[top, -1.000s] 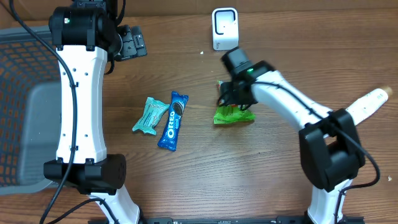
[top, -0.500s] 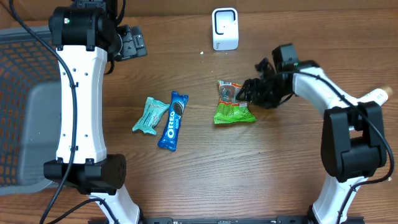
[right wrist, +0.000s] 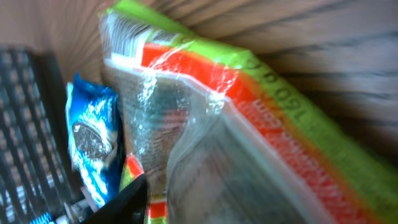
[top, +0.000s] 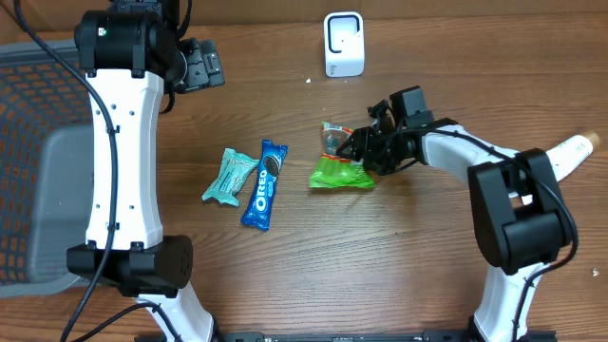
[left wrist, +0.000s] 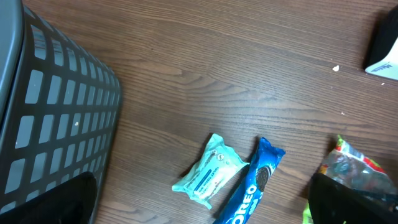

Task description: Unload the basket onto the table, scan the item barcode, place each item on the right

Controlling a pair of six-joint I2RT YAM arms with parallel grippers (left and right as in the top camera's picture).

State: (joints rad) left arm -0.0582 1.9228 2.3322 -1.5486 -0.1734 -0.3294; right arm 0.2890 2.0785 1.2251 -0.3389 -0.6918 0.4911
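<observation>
Closing in on packet [top: 340,173] with right claw [top: 366,152], center frame; cannot tell whether clamped yet. Keeping left claw [top: 201,65] agape, upper left. Next, probably: lifting packet, presenting it squarely to scanner [top: 343,43], top center.

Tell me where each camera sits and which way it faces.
Overhead: above the table, facing straight down; both arms and the right claw show.
Left wrist: high, facing down at the basket, teal packet and Oreo pack; its fingers at the lower corners.
Right wrist: pressed close to the green bag; one finger shows.
All three share the Oreo pack and green bag.
</observation>
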